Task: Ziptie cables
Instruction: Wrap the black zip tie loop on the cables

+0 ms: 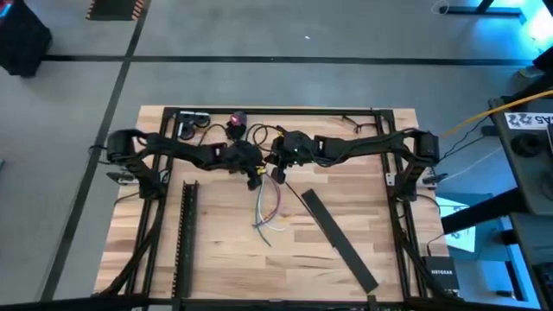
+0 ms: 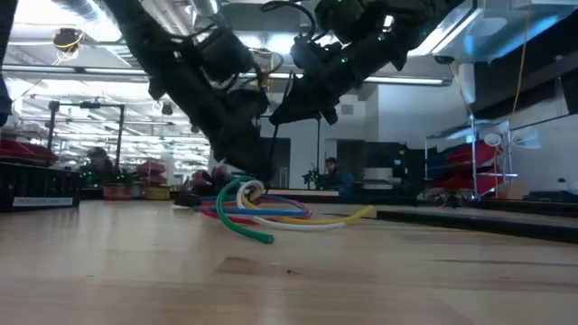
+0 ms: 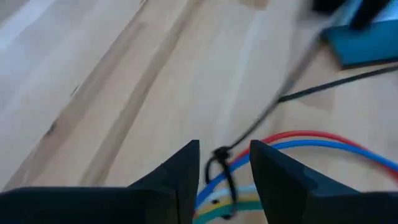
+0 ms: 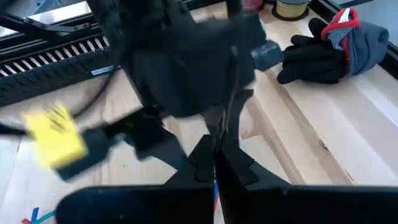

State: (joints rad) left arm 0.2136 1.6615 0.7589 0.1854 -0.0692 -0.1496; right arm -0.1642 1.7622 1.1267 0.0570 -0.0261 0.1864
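The left gripper (image 3: 224,180) has its jaws parted astride the cables (image 1: 270,210) at their tied end. The right gripper (image 4: 216,163), jaws clenched on the zip-tie (image 3: 261,118) tail, is just beside. The cables' length runs away across the table (image 1: 216,259).

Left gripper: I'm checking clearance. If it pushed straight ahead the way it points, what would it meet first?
Probably the cables with the black zip tie looped round them, between the left gripper fingertips.

Black glove (image 4: 323,53) on table (image 1: 216,276); flat black bar (image 1: 339,240); comb rail (image 1: 184,238)
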